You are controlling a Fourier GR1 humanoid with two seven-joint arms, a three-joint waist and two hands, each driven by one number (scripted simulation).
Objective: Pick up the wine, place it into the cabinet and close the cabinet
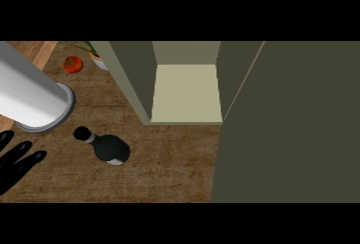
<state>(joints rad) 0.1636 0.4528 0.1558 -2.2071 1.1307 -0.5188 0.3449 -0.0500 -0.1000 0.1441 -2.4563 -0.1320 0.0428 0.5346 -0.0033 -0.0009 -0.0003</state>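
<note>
The wine bottle [110, 147] is black with a pale band at its neck. It stands on the wooden counter [169, 167], left of centre, in front of the cabinet. The cabinet [186, 90] is open, with a bare pale shelf inside. Its dark olive door [288, 124] is swung out and fills the right side of the view. My left hand [17, 162] shows at the lower left edge with straight fingers pointing up and to the right. It is to the left of the bottle and apart from it. My right hand is not visible.
A pale grey cylinder with a ringed end [32, 97] stands at the upper left, close to the bottle's neck. Behind it lie a red tomato [72, 64] and the edge of a potted plant [97, 59].
</note>
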